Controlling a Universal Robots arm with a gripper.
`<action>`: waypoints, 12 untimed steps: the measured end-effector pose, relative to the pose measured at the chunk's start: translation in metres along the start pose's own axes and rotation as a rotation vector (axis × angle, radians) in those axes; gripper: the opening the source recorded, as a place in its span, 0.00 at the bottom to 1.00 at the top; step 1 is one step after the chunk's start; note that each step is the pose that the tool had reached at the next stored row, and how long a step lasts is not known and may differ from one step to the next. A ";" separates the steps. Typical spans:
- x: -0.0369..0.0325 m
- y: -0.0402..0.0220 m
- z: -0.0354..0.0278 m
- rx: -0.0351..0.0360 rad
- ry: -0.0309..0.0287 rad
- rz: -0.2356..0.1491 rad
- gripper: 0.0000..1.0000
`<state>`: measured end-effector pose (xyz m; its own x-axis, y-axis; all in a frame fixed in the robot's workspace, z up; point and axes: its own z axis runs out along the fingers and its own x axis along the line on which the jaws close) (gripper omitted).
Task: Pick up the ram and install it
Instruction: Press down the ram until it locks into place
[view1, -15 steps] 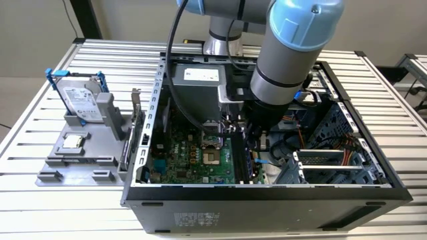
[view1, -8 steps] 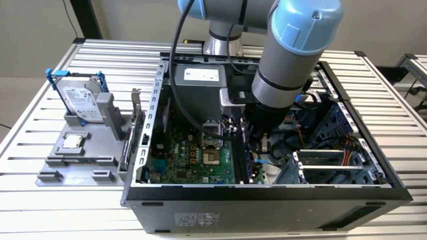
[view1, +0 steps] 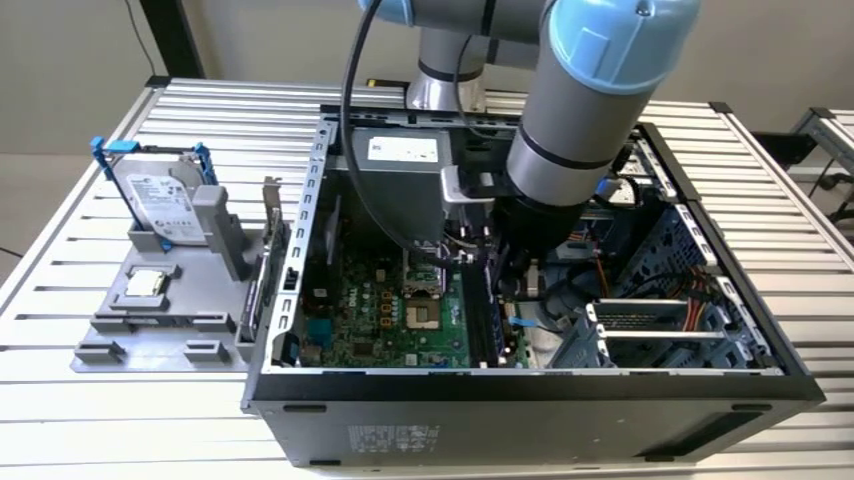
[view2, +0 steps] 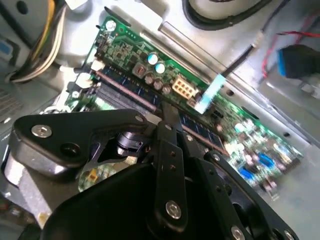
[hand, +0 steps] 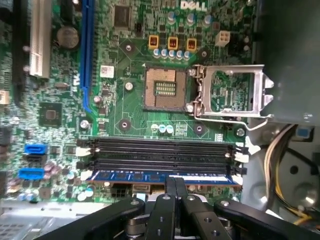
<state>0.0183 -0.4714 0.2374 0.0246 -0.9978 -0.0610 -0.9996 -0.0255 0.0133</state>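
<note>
Here the arm reaches down into the open computer case (view1: 320, 200), and the gripper (hand: 175, 186) sits right at the motherboard (hand: 125, 110), its two fingers (hand: 170, 187) pressed together on the top edge of the ram (hand: 150, 176). The ram stands on edge in the memory slot nearest the gripper, just beside the empty black slots (hand: 160, 150) that lie between it and the open processor socket (hand: 162, 89). In the exterior view, a hard drive (view1: 163, 205) with blue brackets rests on a grey holder (view1: 147, 320) outside the case, toward the exterior view's left.
</note>
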 end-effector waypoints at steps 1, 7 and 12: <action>-0.0003 0.0001 -0.0046 0.0001 -0.0001 0.000 0.00; -0.0019 0.0004 -0.0318 -0.0001 0.0004 0.000 0.00; -0.0029 0.0005 -0.0477 -0.0003 0.0003 0.000 0.00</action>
<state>0.0184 -0.4714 0.2852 0.0247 -0.9978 -0.0607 -0.9996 -0.0256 0.0136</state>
